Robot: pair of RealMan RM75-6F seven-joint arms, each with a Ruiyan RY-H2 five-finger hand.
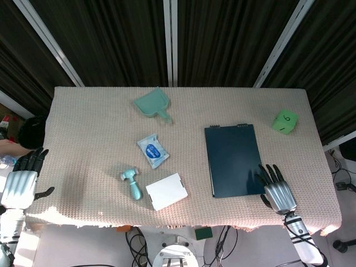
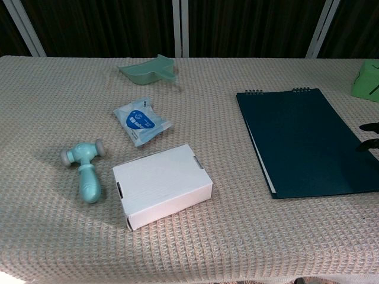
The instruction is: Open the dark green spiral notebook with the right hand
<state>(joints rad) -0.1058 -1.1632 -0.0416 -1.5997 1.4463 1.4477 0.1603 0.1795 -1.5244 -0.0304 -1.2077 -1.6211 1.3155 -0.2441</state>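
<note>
The dark green spiral notebook (image 1: 233,158) (image 2: 311,142) lies closed and flat on the right part of the table, its wire binding along the far edge. My right hand (image 1: 276,189) hovers at the notebook's near right corner, fingers spread, the dark fingertips (image 2: 368,136) reaching over the cover's right edge and holding nothing. Off the table's left edge hangs my left hand (image 1: 23,178), fingers apart and empty, far from the notebook.
A white box (image 1: 166,191) (image 2: 161,184), a teal toy hammer (image 1: 132,183) (image 2: 84,168) and a blue-white packet (image 1: 153,151) (image 2: 141,121) lie left of the notebook. A green dustpan (image 1: 152,103) (image 2: 151,70) sits at the back, a green cube (image 1: 285,121) far right.
</note>
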